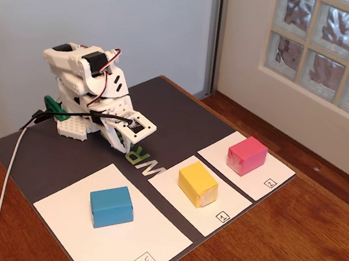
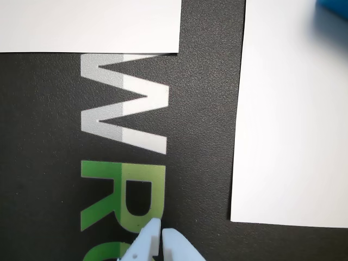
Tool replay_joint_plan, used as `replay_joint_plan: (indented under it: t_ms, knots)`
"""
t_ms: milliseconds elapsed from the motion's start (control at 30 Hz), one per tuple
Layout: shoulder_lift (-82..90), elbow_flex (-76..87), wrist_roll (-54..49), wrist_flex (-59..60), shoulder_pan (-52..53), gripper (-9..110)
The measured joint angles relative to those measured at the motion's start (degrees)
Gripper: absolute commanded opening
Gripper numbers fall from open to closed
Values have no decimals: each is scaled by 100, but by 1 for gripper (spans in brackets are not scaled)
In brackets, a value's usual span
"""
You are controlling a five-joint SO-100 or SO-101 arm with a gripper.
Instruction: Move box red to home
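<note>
The red box sits on the small white sheet marked 2 at the right in the fixed view. The home sheet, labelled "HOME", lies at the front left with a blue block on it. It also shows at the right of the wrist view. My gripper is folded low at the back of the dark mat, far from the red box. In the wrist view its fingertips are together, with nothing between them, over the green letters. The red box is out of the wrist view.
A yellow block sits on the sheet marked 1 between the other sheets. The dark mat with "WR" lettering lies on a wooden table. A white cable runs down the left. A wall and glass blocks stand behind.
</note>
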Motion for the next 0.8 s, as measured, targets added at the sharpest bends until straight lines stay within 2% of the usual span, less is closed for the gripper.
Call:
replay_joint_plan:
  t_ms: [800]
  knots:
    - [-62,-149,53,18,167,0]
